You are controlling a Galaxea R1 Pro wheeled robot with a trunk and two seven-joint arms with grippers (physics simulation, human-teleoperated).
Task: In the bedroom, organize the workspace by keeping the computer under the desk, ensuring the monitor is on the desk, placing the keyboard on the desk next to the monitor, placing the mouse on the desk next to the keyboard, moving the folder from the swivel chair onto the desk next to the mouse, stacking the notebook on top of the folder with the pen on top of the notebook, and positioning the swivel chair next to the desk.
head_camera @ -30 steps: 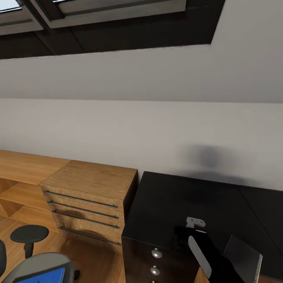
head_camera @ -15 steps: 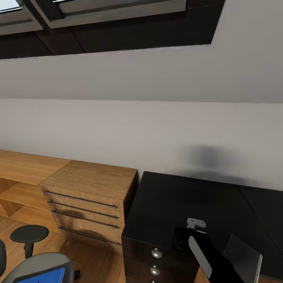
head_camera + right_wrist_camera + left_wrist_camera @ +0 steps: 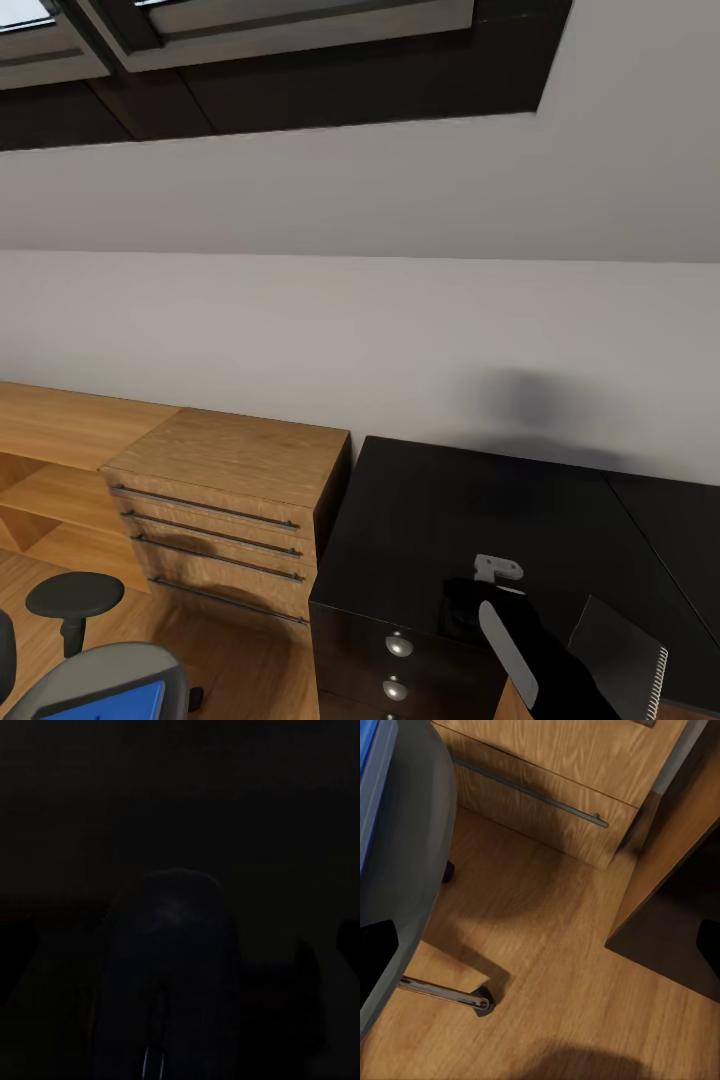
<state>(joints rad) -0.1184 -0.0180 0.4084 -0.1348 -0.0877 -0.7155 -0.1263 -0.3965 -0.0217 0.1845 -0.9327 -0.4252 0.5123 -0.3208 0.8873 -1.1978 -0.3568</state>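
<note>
The small black rounded mouse (image 3: 169,975) lay directly ahead of the right arm's fingers (image 3: 470,600) in the right wrist view, a dark lump with a faint pale line down its middle, on the black top of the long L-shaped table (image 3: 450,510); the picture was too dark to tell whether the fingers touched it. In the head view the right arm reached up and forward over the near left corner of the table, its black fingers low over the surface just beyond a small grey bracket on the wrist, above the black drawers with round silver knobs (image 3: 398,646). How far apart those fingers stood could not be told. The left arm's fingers (image 3: 540,945) showed as dark tips at the two edges of the left wrist view, set wide apart with nothing between them, pointing down at the wooden floor (image 3: 547,967). Beside them was the grey padded swivel chair (image 3: 405,855), with the flat bright blue folder (image 3: 373,787) lying on its seat and a chrome leg of its star base (image 3: 442,991) ending in a caster on the floor. Beyond the fingers stood the light wooden drawer cabinet with long bar handles (image 3: 540,787), right beside the table's end.
</note>
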